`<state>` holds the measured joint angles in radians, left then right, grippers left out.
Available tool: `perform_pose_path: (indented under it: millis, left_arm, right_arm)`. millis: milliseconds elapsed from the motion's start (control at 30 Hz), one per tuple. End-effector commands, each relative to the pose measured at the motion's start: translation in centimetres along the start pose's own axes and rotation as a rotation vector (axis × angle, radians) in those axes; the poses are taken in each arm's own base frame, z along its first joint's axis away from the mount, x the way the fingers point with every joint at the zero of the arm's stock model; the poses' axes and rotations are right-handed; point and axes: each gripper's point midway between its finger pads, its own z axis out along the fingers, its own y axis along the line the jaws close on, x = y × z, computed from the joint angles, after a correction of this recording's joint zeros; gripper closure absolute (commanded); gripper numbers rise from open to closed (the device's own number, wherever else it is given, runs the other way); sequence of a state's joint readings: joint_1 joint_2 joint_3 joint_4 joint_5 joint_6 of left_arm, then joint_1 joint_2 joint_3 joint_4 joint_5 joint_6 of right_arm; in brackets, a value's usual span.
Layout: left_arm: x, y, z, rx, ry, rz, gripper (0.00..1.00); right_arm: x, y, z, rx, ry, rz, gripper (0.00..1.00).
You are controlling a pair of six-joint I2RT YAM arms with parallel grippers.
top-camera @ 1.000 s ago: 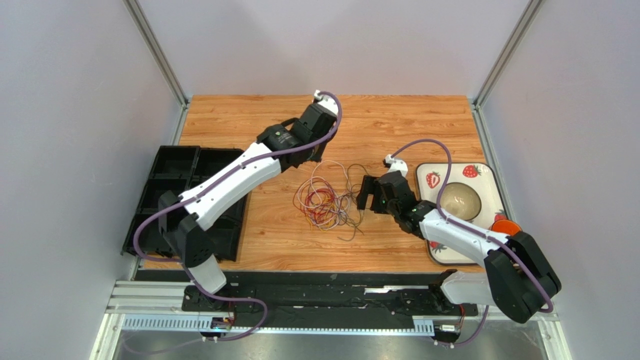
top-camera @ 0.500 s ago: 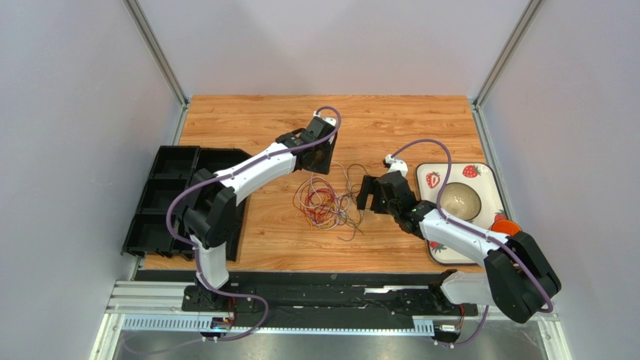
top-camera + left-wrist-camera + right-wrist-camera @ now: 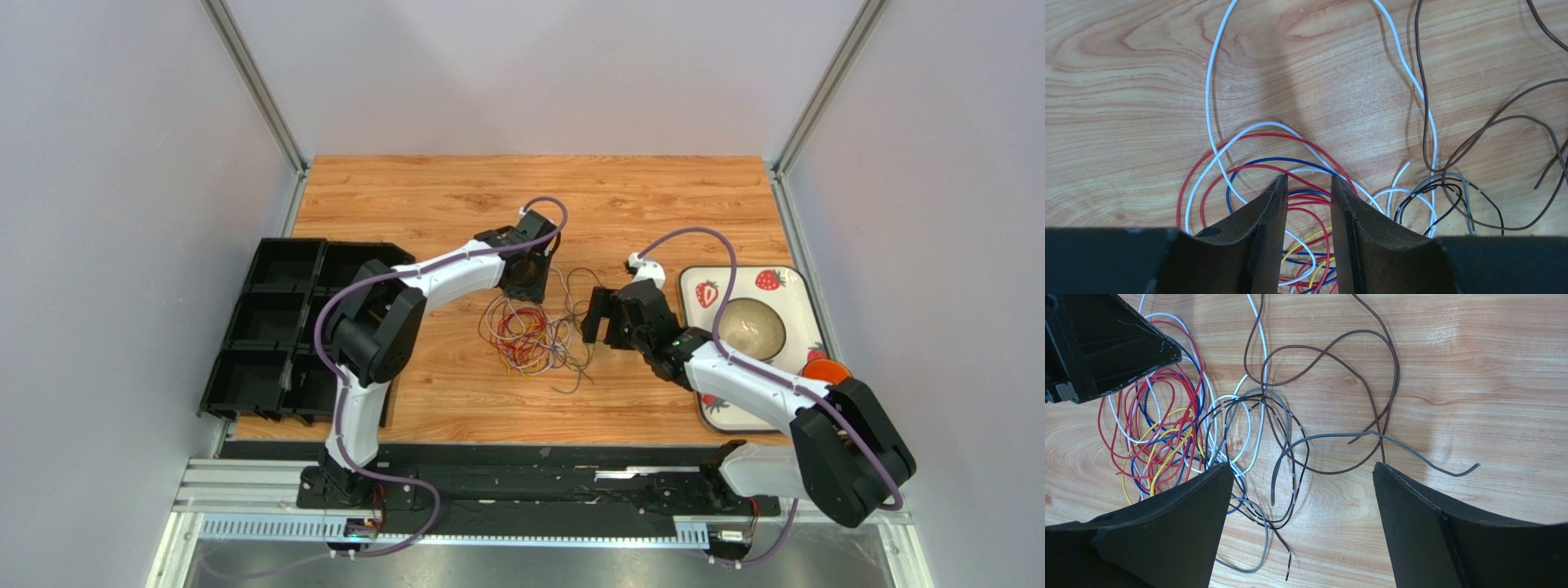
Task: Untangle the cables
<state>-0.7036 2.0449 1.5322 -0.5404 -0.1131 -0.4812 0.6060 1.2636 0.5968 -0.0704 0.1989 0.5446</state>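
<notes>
- The cables (image 3: 530, 328) lie in a loose heap near the middle of the wooden counter (image 3: 662, 208), between the two pincers. From above, the single strands are too fine to tell apart.
- The left pincer (image 3: 1308, 180) hangs over the far edge of the heap with its fingers a narrow gap apart and nothing clamped. Red, blue and white loops run under that gap. Whether the tips touch the wires cannot be told.
- In the left wrist view, the yellow strands vanish beneath the fingers at the bottom edge, and the brown loops are cut off at the top and right.
- The right pincer (image 3: 1303, 468) is spread wide just right of the heap and holds nothing. Grey, brown and black strands lie on the wood between its fingers.
- In the right wrist view, the left-hand finger covers the lower part of the red, yellow and blue bundle.
- The black tray (image 3: 264, 331) at the counter's left edge is partly hidden by the left arm.
- On the right, a strawberry plate (image 3: 785, 284) carries a bowl (image 3: 751, 326). The orange thing (image 3: 824, 365) beside it is mostly covered by the right arm.
</notes>
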Motion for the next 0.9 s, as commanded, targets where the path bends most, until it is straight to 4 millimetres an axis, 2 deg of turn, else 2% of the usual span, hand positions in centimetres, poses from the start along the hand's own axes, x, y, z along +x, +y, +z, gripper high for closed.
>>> perform_pose_path:
  millis: [0,233,467,533,567,633,700,867]
  left_arm:
    - [-1.3,-0.9,0.2,0.03,-0.034,-0.035,0.6]
    - [-1.7,-0.9,-0.3,0.011,-0.052,-0.026,0.75]
    - [-1.2,-0.9,-0.4,-0.015,-0.034,-0.01,1.0]
    - [-1.3,-1.1,-0.8,-0.018,-0.045,-0.011,1.0]
    - [-1.3,-1.1,-1.0,-0.024,-0.048,-0.015,0.99]
    - [-1.3,-1.0,-1.1,-0.036,-0.049,-0.042,0.81]
    - [-1.4,-0.9,-1.1,-0.055,-0.056,-0.068,0.58]
    - [-1.7,-0.3,-0.8,-0.113,-0.065,-0.16,0.53]
  right_arm:
    - [-1.5,1.1,0.0,-0.029,-0.036,-0.006,0.11]
    - [-1.4,1.1,0.0,-0.032,-0.033,-0.009,0.11]
    - [-1.4,1.1,0.0,-0.033,-0.037,-0.007,0.11]
    - [-1.5,1.1,0.0,-0.032,-0.038,-0.007,0.11]
    - [-1.4,1.1,0.0,-0.032,-0.036,-0.01,0.11]
    - [-1.5,1.2,0.0,-0.034,-0.039,-0.01,0.11]
    - [-1.4,1.2,-0.1,-0.036,-0.039,-0.009,0.11]
    - [-1.4,1.1,-0.1,-0.036,-0.041,-0.009,0.11]
